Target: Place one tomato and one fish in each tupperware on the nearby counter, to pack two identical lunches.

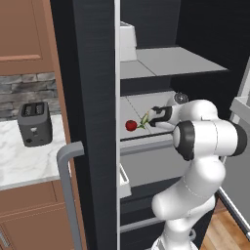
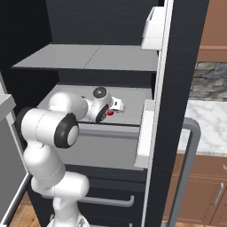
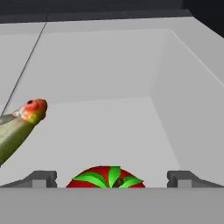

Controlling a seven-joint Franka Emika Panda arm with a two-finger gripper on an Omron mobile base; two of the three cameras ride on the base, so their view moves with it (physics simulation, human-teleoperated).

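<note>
A red tomato (image 3: pixel 107 177) with a green top lies on the grey fridge shelf (image 1: pixel 146 105), right between my open gripper's (image 3: pixel 111 180) two dark fingertips (image 3: pixel 41 178). Nothing is held. A yellowish-green fish (image 3: pixel 17 127) with a reddish head lies just to its left in the hand view. From the left base view another tomato (image 1: pixel 131 125) sits at the shelf's front left, the fish (image 1: pixel 144 118) beside it and my gripper (image 1: pixel 150 120) reaching in from the right. The first tomato (image 2: pixel 110 112) peeks out under my hand (image 2: pixel 116 106). The tupperware is out of view.
The white marble counter (image 1: pixel 29 161) lies left of the black fridge, with a dark toaster (image 1: pixel 34 124) on it. A grey fridge handle (image 1: pixel 68 185) stands in front. An upper shelf (image 2: pixel 88 57) hangs over my hand. A white bin (image 1: pixel 127 41) sits higher up.
</note>
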